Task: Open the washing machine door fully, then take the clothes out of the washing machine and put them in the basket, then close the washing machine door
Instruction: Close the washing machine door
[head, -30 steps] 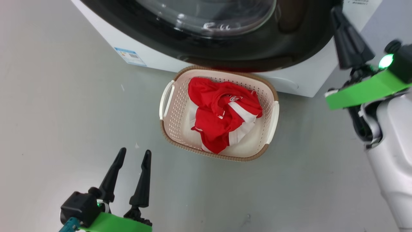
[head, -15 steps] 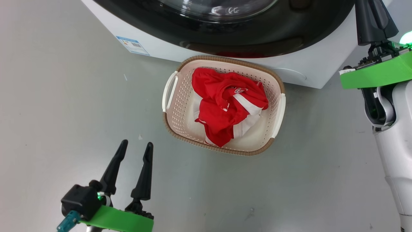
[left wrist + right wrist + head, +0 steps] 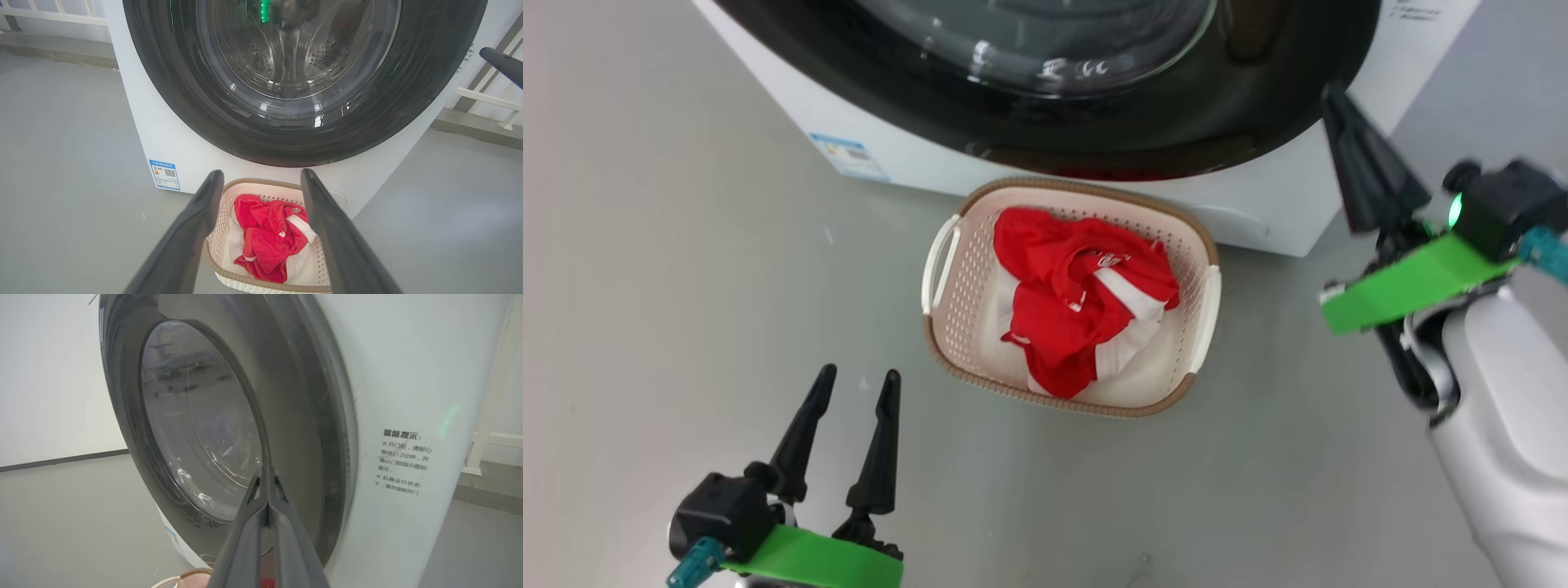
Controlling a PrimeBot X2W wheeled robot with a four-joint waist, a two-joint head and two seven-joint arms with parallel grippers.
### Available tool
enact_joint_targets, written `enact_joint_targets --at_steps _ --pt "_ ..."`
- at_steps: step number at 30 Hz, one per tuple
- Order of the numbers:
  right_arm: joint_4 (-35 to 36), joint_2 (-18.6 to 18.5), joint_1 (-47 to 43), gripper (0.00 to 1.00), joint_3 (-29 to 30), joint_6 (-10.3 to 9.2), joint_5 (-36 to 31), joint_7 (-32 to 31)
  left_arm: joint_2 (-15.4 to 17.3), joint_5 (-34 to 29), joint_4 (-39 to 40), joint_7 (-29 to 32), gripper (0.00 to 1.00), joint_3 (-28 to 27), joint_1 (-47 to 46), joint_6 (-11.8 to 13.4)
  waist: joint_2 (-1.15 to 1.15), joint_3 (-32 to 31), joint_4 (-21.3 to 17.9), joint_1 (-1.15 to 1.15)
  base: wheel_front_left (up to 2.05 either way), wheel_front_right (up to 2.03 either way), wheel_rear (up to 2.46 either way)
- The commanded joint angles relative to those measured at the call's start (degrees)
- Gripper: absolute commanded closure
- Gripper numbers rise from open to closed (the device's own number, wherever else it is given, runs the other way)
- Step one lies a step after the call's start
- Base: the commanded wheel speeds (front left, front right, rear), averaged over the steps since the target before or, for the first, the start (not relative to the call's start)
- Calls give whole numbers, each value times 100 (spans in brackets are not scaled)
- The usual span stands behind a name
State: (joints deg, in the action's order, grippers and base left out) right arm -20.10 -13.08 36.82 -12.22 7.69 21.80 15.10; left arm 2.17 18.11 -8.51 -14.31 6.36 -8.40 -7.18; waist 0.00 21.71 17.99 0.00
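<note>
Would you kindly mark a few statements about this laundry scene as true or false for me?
1. The clothes lie in the basket. True.
2. The left gripper is shut on a garment. False: its fingers stand apart and hold nothing.
3. The right gripper has its fingers pressed together. True.
4. The washing machine door is swung wide open. False: it lies against the front of the washing machine.

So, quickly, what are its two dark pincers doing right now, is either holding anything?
Dark two-fingered left gripper: open, holding nothing.
Dark two-fingered right gripper: shut tight, holding nothing.
</note>
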Motion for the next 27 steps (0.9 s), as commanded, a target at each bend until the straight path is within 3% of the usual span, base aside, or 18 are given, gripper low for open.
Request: enact_joint_targets --at_steps 1,10,27 --pt "144 -1 -270 0 -151 -20 77 -10 71 -91 77 -69 0 -248 66 -31 0 -229 -174 0 0 0 0" --pt "206 -42 -1248 0 -55 -20 136 -10 77 -387 -53 -69 0 -491 293 -31 0 -773 -607 0 0 0 0" --pt "208 36 -2539 0 106 -20 125 -10 250 -376 -229 -69 0 -936 748 -31 0 -1529 -1286 0 0 0 0"
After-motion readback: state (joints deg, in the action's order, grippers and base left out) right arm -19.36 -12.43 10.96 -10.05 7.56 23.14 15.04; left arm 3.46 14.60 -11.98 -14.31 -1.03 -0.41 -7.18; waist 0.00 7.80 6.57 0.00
